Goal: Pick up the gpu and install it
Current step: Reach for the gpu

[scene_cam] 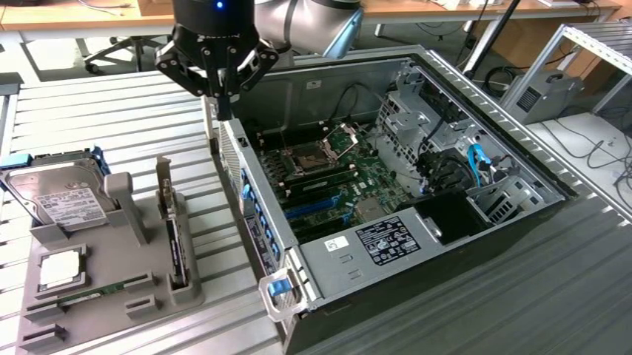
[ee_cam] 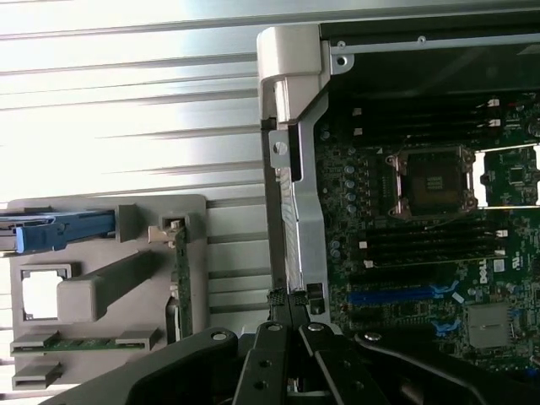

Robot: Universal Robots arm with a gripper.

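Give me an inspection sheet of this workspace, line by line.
Surface: slatted metal table, grey holder on it.
Job's things: gpu upright in the holder; open computer case beside it.
Clutter: hard drive, processor chip, memory stick, all in the holder.
Grippers: pincer shut, nothing held, above the case wall nearest the holder.
Cables: black and blue leads inside the case; more beyond the table.
Surroundings: desks, office chair.

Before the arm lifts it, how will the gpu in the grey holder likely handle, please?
The gpu is a thin flat card, so probably stiff and light. It stands on edge in a slot of the grey holder, so a sideways push would likely tilt it. Its silver bracket at one end may make it unbalanced.
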